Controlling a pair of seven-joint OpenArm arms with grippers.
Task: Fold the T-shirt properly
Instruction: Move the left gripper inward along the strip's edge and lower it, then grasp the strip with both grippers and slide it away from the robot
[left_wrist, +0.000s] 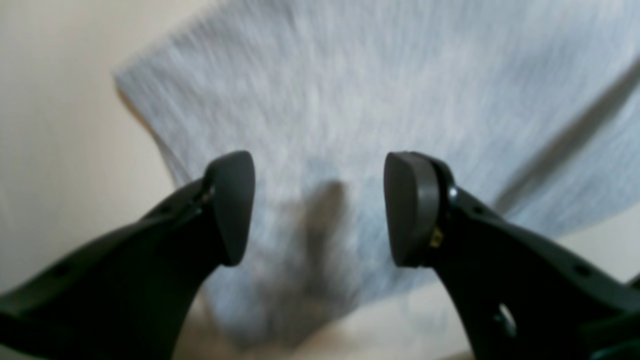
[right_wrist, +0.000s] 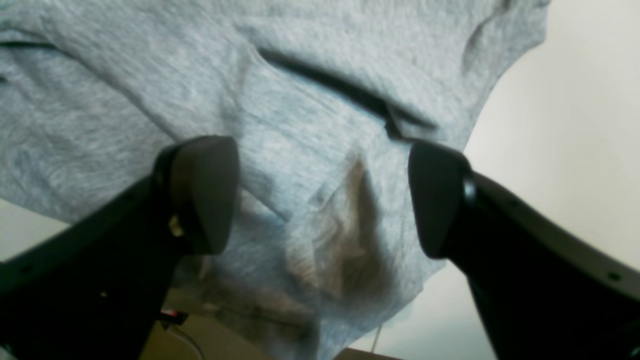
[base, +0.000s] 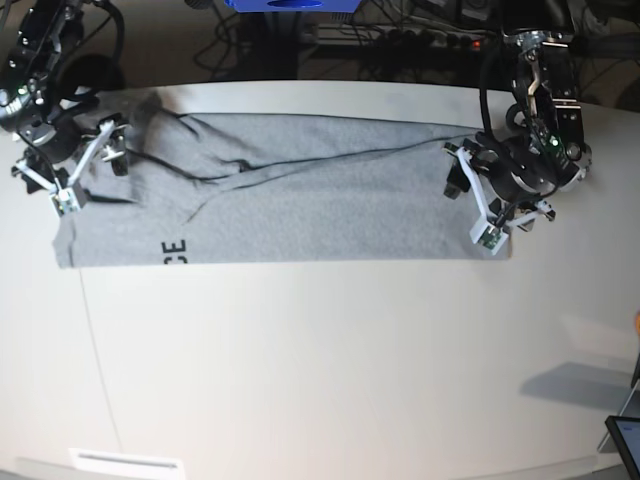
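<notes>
Grey T-shirt (base: 300, 205) flat between both arms, left pincer (left_wrist: 320, 207) apart, right pincer (right_wrist: 320, 195) apart

Both arms reach down, well apart. The left pincer (left_wrist: 320, 207) has its jaws spread wide with nothing between them; the right pincer (right_wrist: 322, 195) likewise gapes, gripping nothing.
</notes>
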